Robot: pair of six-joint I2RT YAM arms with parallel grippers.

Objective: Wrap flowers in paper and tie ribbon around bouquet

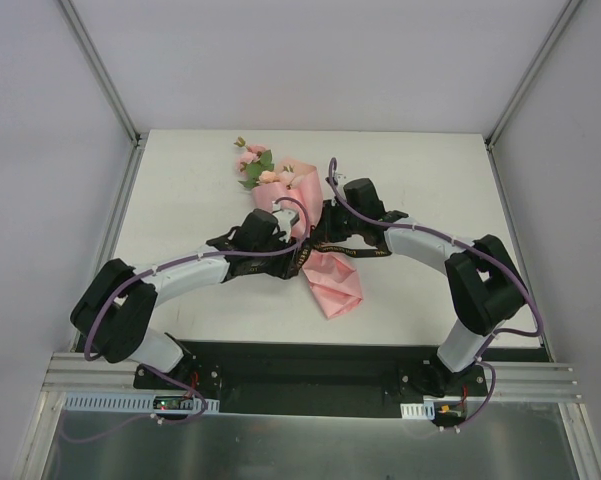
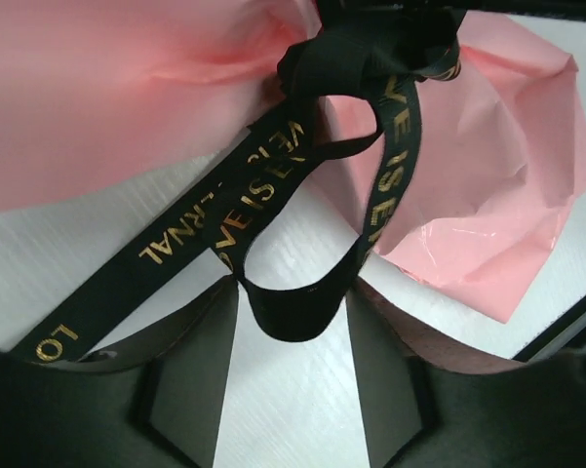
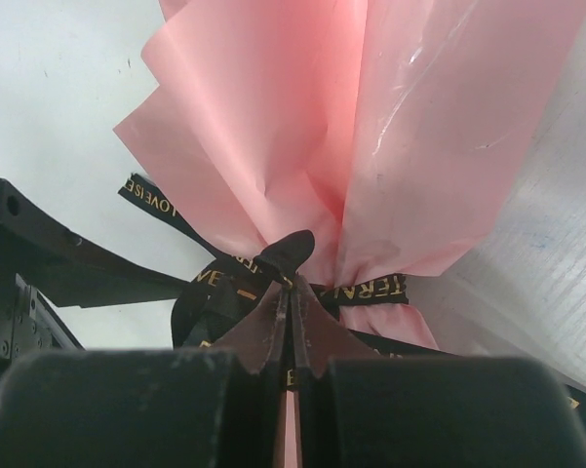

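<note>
The bouquet lies across the middle of the table, the flowers (image 1: 255,163) sticking out of the far end of the pink paper (image 1: 332,284). The black ribbon (image 1: 346,252) with gold lettering is tied round its narrow waist. My left gripper (image 1: 298,254) is at the waist from the left. In the left wrist view it (image 2: 294,292) stands open, and a loose loop of ribbon (image 2: 294,314) hangs between the fingertips (image 2: 200,370), beside the paper (image 2: 97,97). My right gripper (image 1: 330,232) is shut on a strip of ribbon (image 3: 371,291) at the knot, against the gathered paper (image 3: 302,117).
The white table (image 1: 180,200) is boxed in by grey walls and metal corner posts (image 1: 105,75). Purple cables (image 1: 330,180) arc over both wrists. The black base plate (image 1: 310,365) and the table's near edge are just in front of the paper's lower end.
</note>
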